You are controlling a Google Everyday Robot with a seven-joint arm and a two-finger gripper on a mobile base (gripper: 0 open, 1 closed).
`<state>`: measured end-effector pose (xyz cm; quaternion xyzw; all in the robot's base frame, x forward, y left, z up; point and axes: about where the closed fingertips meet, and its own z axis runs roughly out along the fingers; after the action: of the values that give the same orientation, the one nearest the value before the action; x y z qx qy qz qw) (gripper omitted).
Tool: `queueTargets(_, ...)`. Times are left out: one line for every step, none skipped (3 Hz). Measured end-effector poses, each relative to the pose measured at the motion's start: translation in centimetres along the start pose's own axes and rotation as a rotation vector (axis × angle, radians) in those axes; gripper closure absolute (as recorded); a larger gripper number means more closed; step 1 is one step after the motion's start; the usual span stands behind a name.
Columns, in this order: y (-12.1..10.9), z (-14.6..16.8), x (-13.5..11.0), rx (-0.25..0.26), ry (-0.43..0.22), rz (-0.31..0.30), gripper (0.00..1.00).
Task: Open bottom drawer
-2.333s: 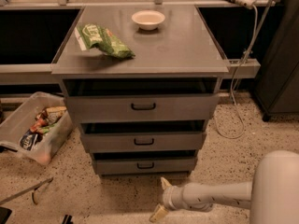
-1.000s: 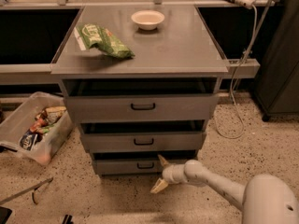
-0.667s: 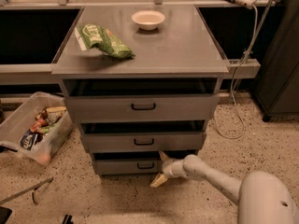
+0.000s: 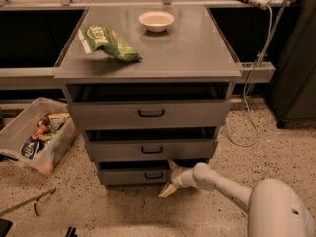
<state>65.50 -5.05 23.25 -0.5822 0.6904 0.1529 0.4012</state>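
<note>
The gripper point(image 4: 170, 177) is sitting low at the front of the cabinet point(image 4: 197, 48), right up against the right half of the bottom drawer point(image 4: 128, 176), and its fingers point(image 4: 167, 190) are spreading wide apart: one is pointing up toward the drawer's top edge, the other is angling down toward the floor point(image 4: 123, 211), with nothing pinched between them. The little black handle point(image 4: 153, 175) is sitting just to the left of the gripper, and I can't tell if anything is actually touching it. The pale arm point(image 4: 222, 184) is reaching in from the lower right of the cabinet. The bottom drawer is the lowest, narrowest front of the cabinet, with a dark gap showing above it. The middle drawer point(image 4: 118, 150) and top drawer point(image 4: 108, 114) are stacking above it, each one wider. Up on the cabinet top, a white bowl point(image 4: 156, 20) is resting near the back and a green bag point(image 4: 108, 42) is lying toward the left side. Left of the cabinet, a clear plastic bin point(image 4: 19, 127) full of packets is tilting on the floor; right of it, a white cable point(image 4: 249, 117) is trailing down.
</note>
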Motion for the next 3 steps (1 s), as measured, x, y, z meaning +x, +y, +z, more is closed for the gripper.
queueTargets(-1.6,0.9,1.1,0.0,0.057,0.036,0.0)
queueTargets(-2.1,1.9,1.9,-0.03,0.13,0.068,0.0)
queueTargets(0.1,2.1,2.8,-0.085,0.144,0.124,0.0)
